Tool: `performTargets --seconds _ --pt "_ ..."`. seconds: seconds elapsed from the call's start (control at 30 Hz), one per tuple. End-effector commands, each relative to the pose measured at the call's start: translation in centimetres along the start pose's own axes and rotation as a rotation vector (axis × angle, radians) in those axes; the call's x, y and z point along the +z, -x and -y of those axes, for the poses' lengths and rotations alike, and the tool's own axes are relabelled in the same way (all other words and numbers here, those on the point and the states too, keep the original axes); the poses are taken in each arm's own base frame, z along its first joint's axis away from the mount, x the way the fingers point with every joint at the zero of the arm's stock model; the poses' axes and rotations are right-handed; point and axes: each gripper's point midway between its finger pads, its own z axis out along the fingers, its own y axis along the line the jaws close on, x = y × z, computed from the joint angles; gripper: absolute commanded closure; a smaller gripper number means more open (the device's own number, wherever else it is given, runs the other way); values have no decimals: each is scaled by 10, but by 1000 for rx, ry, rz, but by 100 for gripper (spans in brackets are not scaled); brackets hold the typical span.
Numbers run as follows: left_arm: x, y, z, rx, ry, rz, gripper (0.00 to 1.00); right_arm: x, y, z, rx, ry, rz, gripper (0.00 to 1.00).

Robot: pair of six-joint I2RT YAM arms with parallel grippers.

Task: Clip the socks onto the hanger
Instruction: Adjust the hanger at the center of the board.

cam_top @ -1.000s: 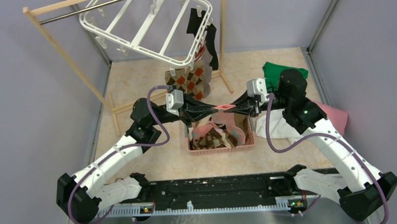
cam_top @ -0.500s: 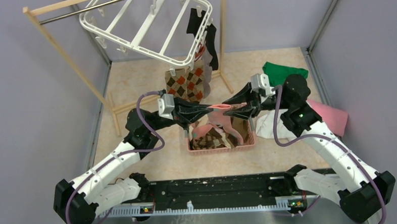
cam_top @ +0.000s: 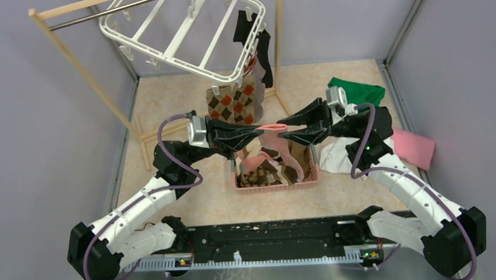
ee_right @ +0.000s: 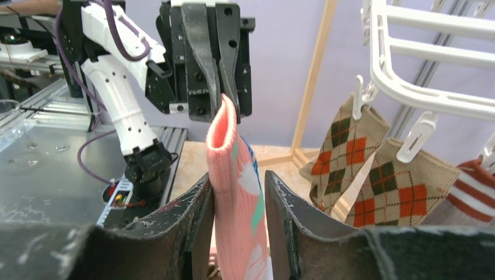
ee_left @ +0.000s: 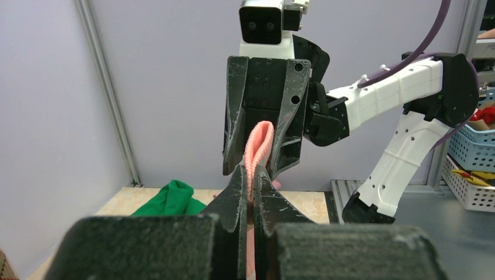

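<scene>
**Pink sock held up between both arms over the basket**

The left fingers (ee_left: 241,195) are seen pressed tight together on the cuff of a pink patterned sock (ee_right: 232,175), and the cuff is held upright in that grip. The right fingers (ee_right: 198,211) are spread apart, one on either side of the same sock. Whether it is touched by them cannot be told.

Both sets of fingers are brought tip to tip, just beside each other, above a pink basket (cam_top: 274,187). The sock's lower part is hung down toward the other socks (cam_top: 269,174) heaped there.

Behind and to the left, the white grid hanger (cam_top: 184,37) is seen tilted beside a wooden rack (cam_top: 81,62). Two brown-orange argyle socks (cam_top: 231,104) are clipped along its near edge, with a black sock (cam_top: 245,28) at its right side.

Out to the right, a green cloth (cam_top: 357,91), a white cloth (cam_top: 336,158) and a pink cloth (cam_top: 416,148) are laid on the counter (cam_top: 168,96).
</scene>
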Motion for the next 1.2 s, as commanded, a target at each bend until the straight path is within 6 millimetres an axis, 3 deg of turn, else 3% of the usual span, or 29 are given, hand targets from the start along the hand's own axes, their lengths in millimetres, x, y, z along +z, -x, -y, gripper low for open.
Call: performTargets --seconds 0.0,0.07,0.2,0.27,0.33,0.47,0.6,0.73,0.93,1.03,1.1,1.17 --pt "4 21 2 32 -13 84 100 7 30 -2 -66 3 99 66" --pt "4 21 1 30 -11 85 100 9 34 -2 -72 4 110 73" --pt "4 19 -3 25 17 83 100 11 39 -4 -74 24 116 98" --pt "1 19 -10 18 65 79 98 12 38 -5 -59 31 108 100" --pt "-4 13 -22 3 144 47 78 11 34 -4 -41 27 94 100" --pt "-28 7 -45 30 316 -107 51 10 22 2 5 -3 34 100" --pt "-78 7 -89 -18 673 -352 28 7 7 12 33 -45 -30 100" --pt "-118 22 -109 -48 876 -497 2 1 -10 26 30 -89 -89 100" --pt "-150 16 -136 -9 956 -541 1 5 -23 38 26 -72 -140 100" --pt "-155 12 -145 -36 831 -475 1 11 -28 43 29 -42 -160 100" --pt "-175 25 -153 11 804 -391 1 14 -28 47 11 -33 -159 100" --pt "-186 27 -149 49 735 -299 1 17 -29 49 -7 -27 -151 100"
